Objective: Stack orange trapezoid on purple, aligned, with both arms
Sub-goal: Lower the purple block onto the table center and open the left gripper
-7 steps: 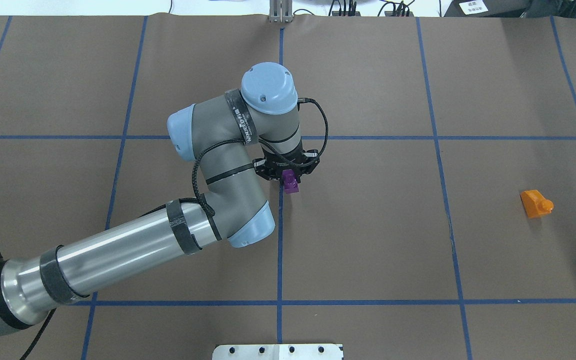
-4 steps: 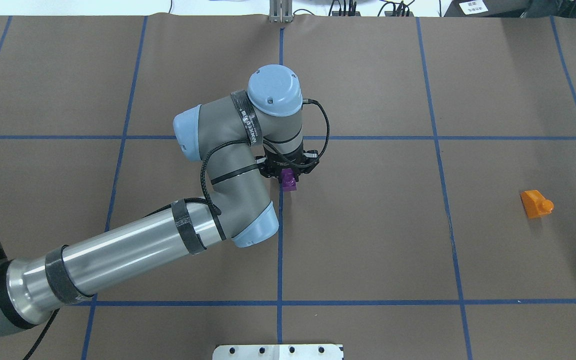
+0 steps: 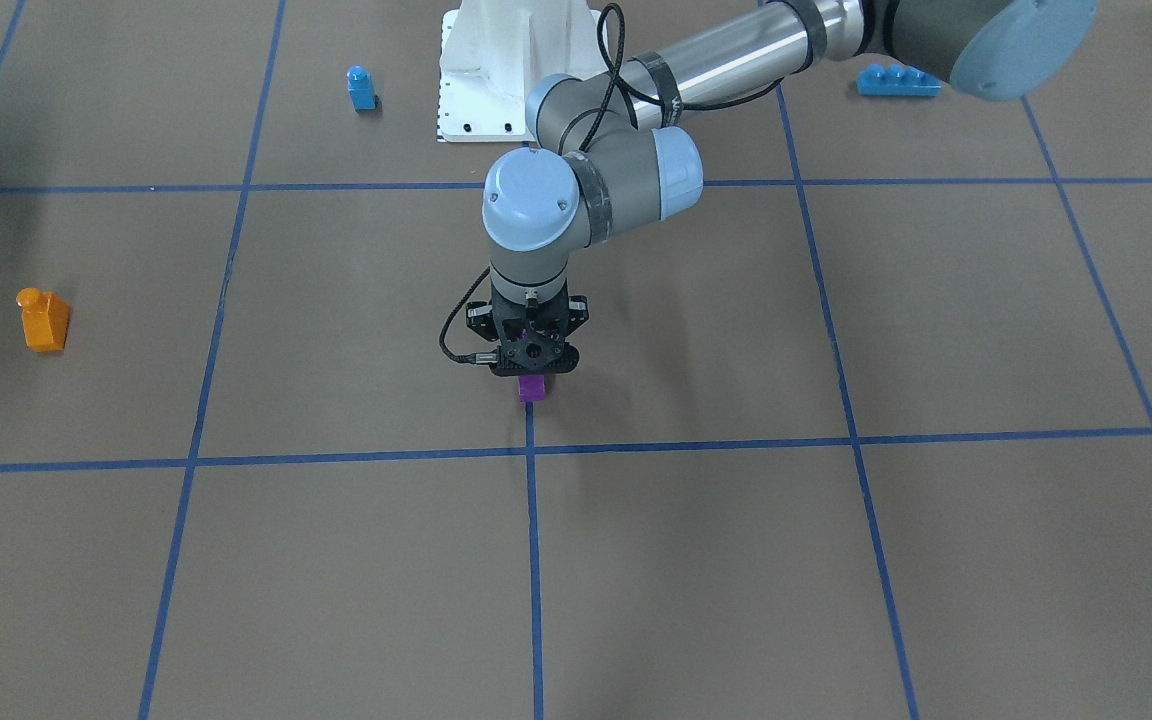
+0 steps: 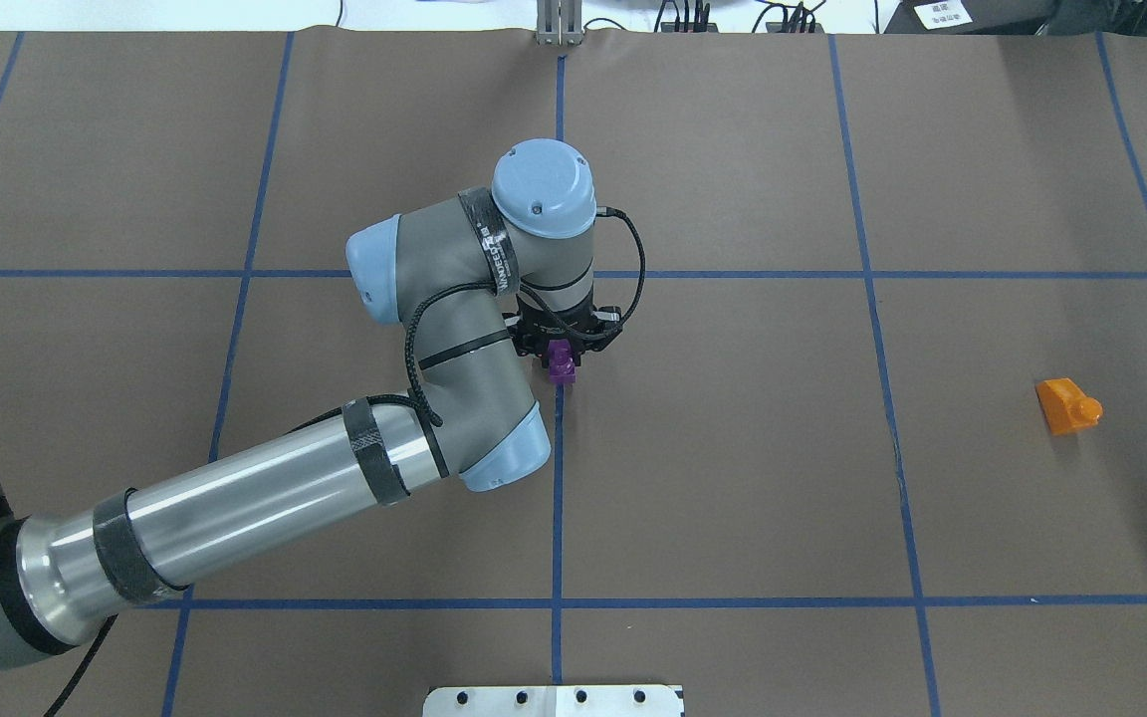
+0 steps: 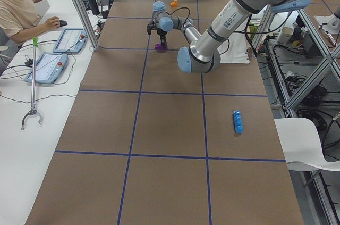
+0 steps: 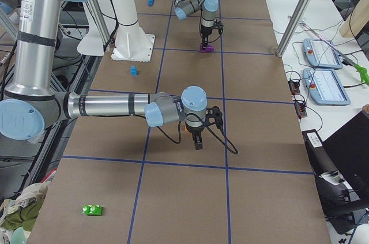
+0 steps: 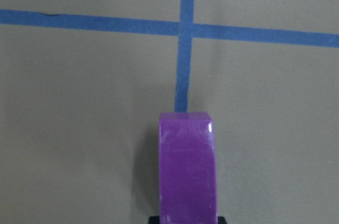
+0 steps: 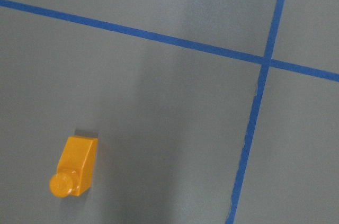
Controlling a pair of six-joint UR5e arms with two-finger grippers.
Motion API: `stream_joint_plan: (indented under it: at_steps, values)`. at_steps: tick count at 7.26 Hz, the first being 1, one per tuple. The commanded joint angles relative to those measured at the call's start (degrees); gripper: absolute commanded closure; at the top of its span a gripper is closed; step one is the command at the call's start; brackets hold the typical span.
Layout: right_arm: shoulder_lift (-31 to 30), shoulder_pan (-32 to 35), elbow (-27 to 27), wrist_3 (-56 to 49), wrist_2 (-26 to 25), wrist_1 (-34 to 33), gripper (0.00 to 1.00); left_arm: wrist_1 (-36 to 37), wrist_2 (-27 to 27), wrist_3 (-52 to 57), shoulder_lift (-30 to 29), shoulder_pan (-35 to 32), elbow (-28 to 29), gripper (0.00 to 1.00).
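- Front-facing view: I am pinching the purple block [image 3: 532,389] [image 3: 532,378] in my left gripper, jaws closed on its sides. I am holding it low over the brown table [image 3: 696,560], on a blue tape line just short of a crossing. I cannot tell whether it is touching the surface. The orange block [image 3: 43,320] is sitting well apart, off toward my right end, with nothing on or near it.
- Overhead view: my left arm is reaching to the table's middle, and the purple block [image 4: 562,371] is peeking out under the wrist. The orange block [image 4: 1067,406] is lying alone, and my right arm is not showing here.
- Left side view: the 2 blocks are standing far apart, so no stacking is done.
- Right side view: my right gripper [image 6: 198,140] is hanging well above the table, pointing down. I cannot tell from here how far open it is or whether it is holding anything.
- Left wrist view: the purple block [image 7: 188,168] is filling the bottom centre, with the tape crossing just ahead of it. I am judging this as the base-placing step.
- Right wrist view: the orange block [image 8: 74,167] is lying on bare table with none of my fingers showing around it. I judge that 3 steps are remaining: letting go of the purple block, picking up the orange block, and seating it on top with the slopes matching.
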Motion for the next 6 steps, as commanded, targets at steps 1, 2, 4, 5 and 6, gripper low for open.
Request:
stream_joint_plan:
  at_steps: [1,2,4,5,6]
  values:
    - [0.0,-0.2,0.0,0.0,0.0,0.0,0.00,0.3,0.0,0.2,-0.1,0.0,0.0,1.00]
    - [0.0,-0.2,0.0,0.1,0.0,0.0,0.00,0.3,0.0,0.2,0.0,0.1,0.1,0.93]
    - [0.0,-0.3,0.0,0.2,0.0,0.0,0.00,0.2,0.0,0.2,0.0,0.2,0.1,0.67]
    - [0.0,-0.3,0.0,0.2,0.0,0.0,0.00,0.2,0.0,0.2,0.0,0.2,0.1,0.63]
    - [0.0,-0.3,0.0,0.2,0.1,0.0,0.00,0.2,0.0,0.2,-0.1,0.3,0.1,0.61]
